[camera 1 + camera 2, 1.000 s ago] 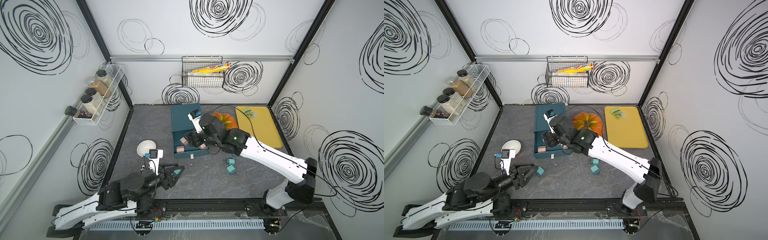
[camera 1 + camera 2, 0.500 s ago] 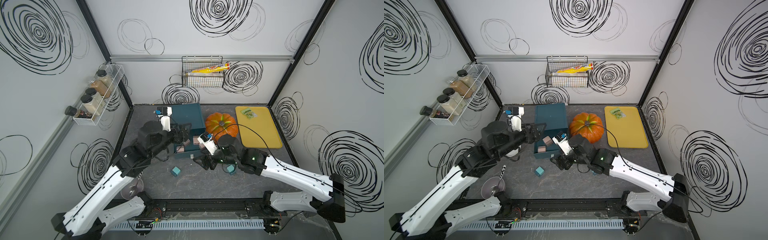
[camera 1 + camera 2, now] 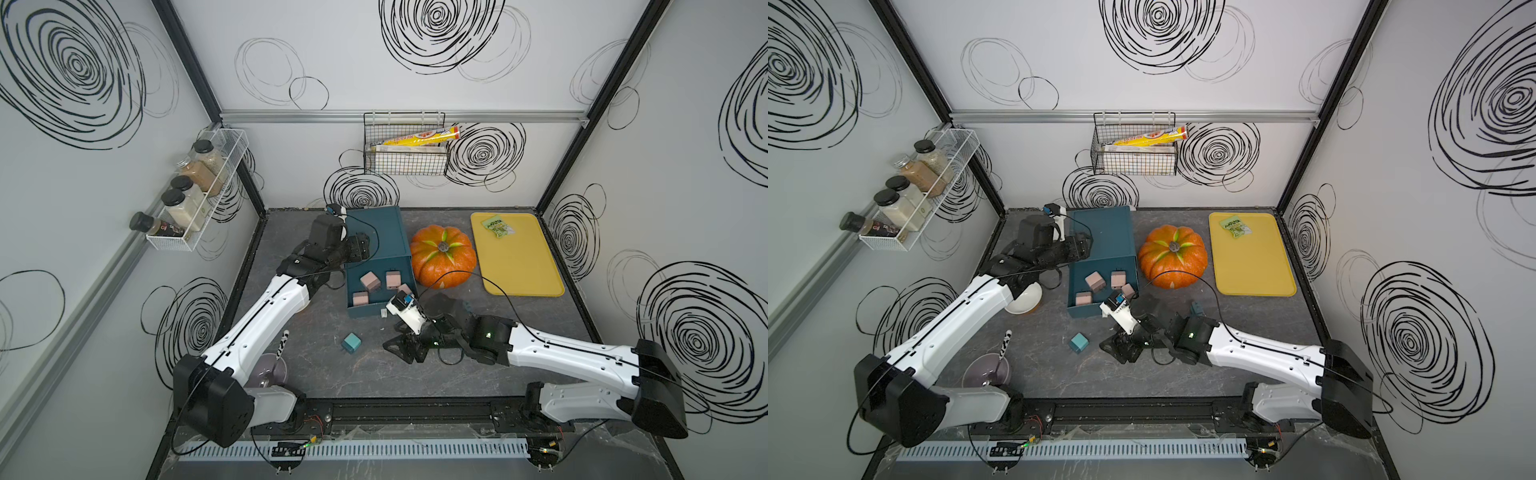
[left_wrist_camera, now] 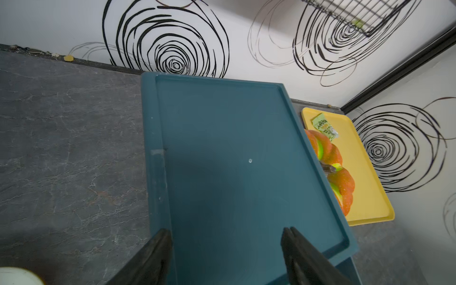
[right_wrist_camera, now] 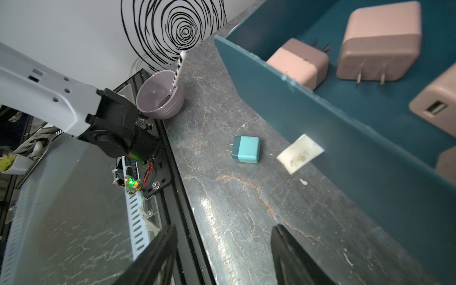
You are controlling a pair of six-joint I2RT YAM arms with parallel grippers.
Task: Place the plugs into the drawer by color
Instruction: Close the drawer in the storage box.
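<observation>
Left gripper (image 4: 225,237) and right gripper (image 5: 223,232) released, empty; teal plug (image 3: 351,343) on open table (image 3: 415,382).
Four pink plugs (image 3: 370,281) are seen in the pulled-out drawer (image 3: 348,291). The left is held over the chest top (image 4: 234,148), the right beside the drawer's front wall; the teal plug's prongs are resolved only by the right wrist view.

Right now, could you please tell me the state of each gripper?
Left gripper: open, fingers apart, holding nothing.
Right gripper: open, fingers apart, holding nothing.
</observation>
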